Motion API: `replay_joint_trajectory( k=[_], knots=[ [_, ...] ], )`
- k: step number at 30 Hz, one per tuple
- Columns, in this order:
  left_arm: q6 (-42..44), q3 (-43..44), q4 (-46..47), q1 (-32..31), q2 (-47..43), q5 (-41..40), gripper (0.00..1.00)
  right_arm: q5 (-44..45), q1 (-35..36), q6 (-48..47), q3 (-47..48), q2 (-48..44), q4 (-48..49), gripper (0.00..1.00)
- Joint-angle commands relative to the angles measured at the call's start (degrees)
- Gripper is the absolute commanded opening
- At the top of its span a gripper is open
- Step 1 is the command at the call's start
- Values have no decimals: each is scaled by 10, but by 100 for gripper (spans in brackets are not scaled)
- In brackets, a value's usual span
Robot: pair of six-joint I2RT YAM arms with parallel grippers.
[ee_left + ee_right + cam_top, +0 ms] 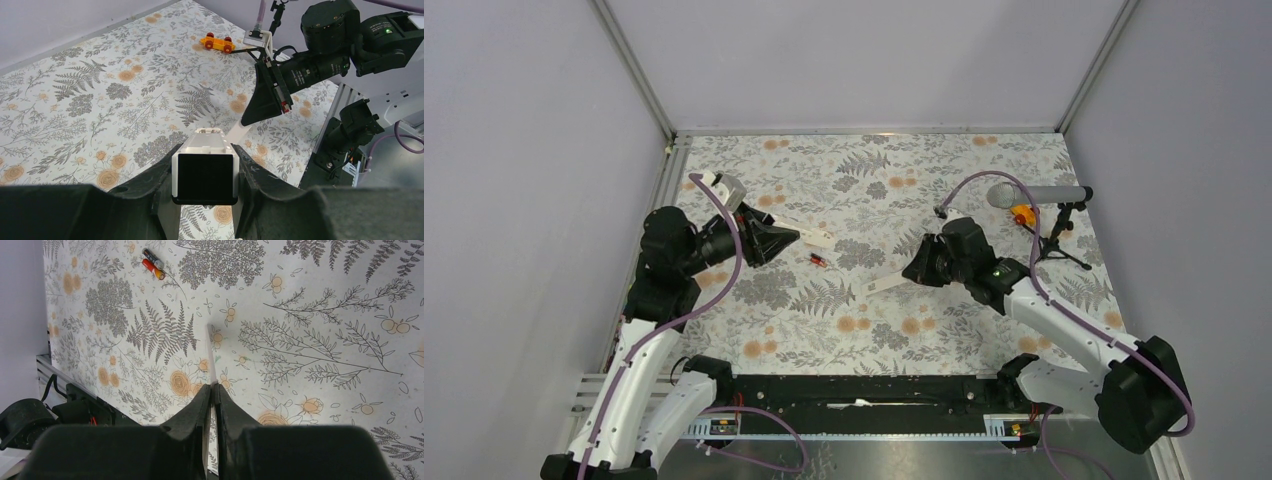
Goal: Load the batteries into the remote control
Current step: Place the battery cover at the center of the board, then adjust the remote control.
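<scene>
Left gripper [207,150] clamps the slim white remote control [205,182], its dark grey end nearest the wrist. Right gripper [212,389] is pinched closed on a thin flat white cover strip [212,355]. Two small red-and-black batteries [153,264] lie on the floral cloth [310,315] well ahead of it. Judged best: set the cover down, then take one battery lengthwise. No legible writing.

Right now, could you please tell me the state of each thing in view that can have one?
remote control: gripped by the left pincer.
cover strip: off the remote control, pinched edge-on in the right pincer.
batteries: loose on the table, side by side, not loaded.
left pincer: shut on the remote control.
right pincer: shut on the cover strip.
microphone: mounted on its stand.
toy car: upright on its wheels.
</scene>
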Motion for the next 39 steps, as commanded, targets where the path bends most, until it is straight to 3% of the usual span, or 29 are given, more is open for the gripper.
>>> replay_joint_trajectory(
  k=[1, 12, 16, 24, 28, 31, 33, 35, 36, 39],
  knots=[
    [-5, 0, 34, 4, -10, -5, 0, 20, -5, -3, 26, -28, -10, 16],
    [-8, 1, 45, 4, -2, -2, 0, 67, -5, -17, 79, -33, -84, 58],
    [-7, 5, 45, 4, 0, -1, 0, 73, -6, -30, 142, -45, -129, 70],
    [-6, 8, 50, 4, 2, 2, 0, 40, -6, -107, 262, -55, -196, 83],
    [-5, 11, 50, 4, 1, 5, 0, 38, -6, -140, 291, -60, -221, 79],
    [-3, 14, 51, 4, -2, 7, 0, -49, -6, -198, 280, -79, -211, 64],
    [-4, 17, 50, 4, -2, 12, 0, -162, -6, -243, 270, -91, -203, 62],
    [-12, 32, 51, 4, 2, 46, 0, -261, -5, -235, 268, -92, -187, 67],
    [-23, 40, 53, 3, 5, 68, 0, -293, -5, -206, 267, -89, -153, 74],
    [-47, 73, 56, -3, 12, 138, 0, -354, -3, -63, 257, -72, -17, 91]
  ],
)
